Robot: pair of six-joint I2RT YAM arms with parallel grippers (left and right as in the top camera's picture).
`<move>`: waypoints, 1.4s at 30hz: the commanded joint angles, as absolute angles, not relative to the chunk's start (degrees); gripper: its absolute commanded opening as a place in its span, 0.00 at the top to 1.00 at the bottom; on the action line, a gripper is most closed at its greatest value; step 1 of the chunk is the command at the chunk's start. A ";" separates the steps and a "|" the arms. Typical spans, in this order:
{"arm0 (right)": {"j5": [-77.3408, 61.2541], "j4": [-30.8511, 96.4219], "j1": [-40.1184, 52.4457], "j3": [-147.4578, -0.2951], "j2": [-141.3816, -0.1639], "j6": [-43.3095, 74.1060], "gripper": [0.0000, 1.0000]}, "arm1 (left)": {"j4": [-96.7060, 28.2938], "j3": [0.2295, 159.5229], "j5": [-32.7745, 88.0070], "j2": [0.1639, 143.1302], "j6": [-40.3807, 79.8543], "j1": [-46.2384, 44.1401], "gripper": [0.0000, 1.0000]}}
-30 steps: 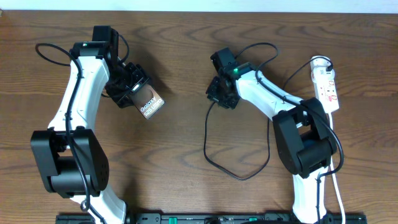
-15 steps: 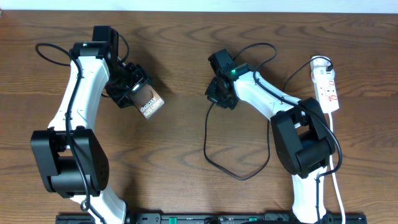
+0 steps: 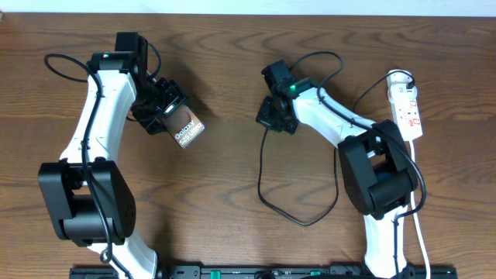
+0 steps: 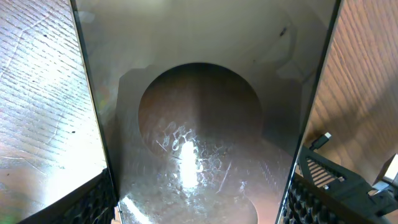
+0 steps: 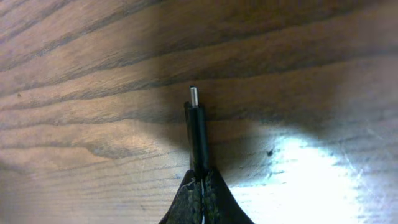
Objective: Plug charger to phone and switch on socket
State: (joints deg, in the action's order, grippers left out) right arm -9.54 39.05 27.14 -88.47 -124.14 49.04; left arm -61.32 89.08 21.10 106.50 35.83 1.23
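Note:
My left gripper [image 3: 164, 115] is shut on the phone [image 3: 187, 128], a dark glossy slab with white "Galaxy" lettering, held at the table's upper left. In the left wrist view the phone [image 4: 199, 118] fills the space between my fingers [image 4: 93, 205]. My right gripper [image 3: 267, 118] is shut on the charger, whose black cable [image 3: 267, 194] loops toward the front. In the right wrist view the plug tip [image 5: 194, 102] sticks out past my closed fingers [image 5: 202, 199] above the wood. The white socket [image 3: 408, 108] lies at the far right, away from both grippers.
The socket's white cord [image 3: 418, 217] runs down the right side past the right arm's base. A thin black arm cable [image 3: 58, 66] arcs at the upper left. The table top is brown wood.
The right gripper has shifted very slightly; the charger's cable loop below it has moved a little to the right. The left arm and phone have not moved.

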 commanded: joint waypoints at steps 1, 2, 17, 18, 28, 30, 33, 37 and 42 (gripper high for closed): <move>-16.75 39.68 23.49 -88.88 -123.52 33.45 0.99 | -61.47 90.96 22.06 104.99 35.88 1.32 0.39; -19.46 40.64 22.46 -88.88 -122.54 31.07 0.99 | -61.47 90.96 22.06 104.99 35.86 1.32 0.39; -47.72 56.14 16.23 -88.86 -104.95 -5.72 0.99 | -62.11 90.96 22.09 104.99 35.68 1.32 0.39; -48.51 56.66 16.23 -88.86 -104.42 -6.55 0.99 | -62.13 90.96 22.09 104.99 35.68 1.32 0.39; -51.40 57.25 16.16 -88.27 -103.98 -9.08 0.99 | -62.59 90.96 22.09 104.99 35.68 1.32 0.39; -51.40 57.25 16.16 -88.14 -104.20 -9.06 0.99 | -62.59 90.96 22.57 104.99 35.68 1.32 0.39; -51.31 56.69 16.16 -87.11 -104.27 -9.06 0.99 | -62.50 90.96 24.03 105.01 35.70 1.32 0.39; -49.17 53.06 16.16 -83.42 -104.27 -5.41 0.99 | -62.54 90.96 24.03 104.99 35.70 1.32 0.39; -39.03 41.71 16.16 -75.11 -104.27 4.99 0.99 | -62.54 90.96 24.03 104.99 35.70 1.32 0.39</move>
State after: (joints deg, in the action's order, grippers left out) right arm -45.47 45.82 16.03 -79.40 -103.90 -2.02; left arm -62.39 89.08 22.65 106.50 35.81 1.23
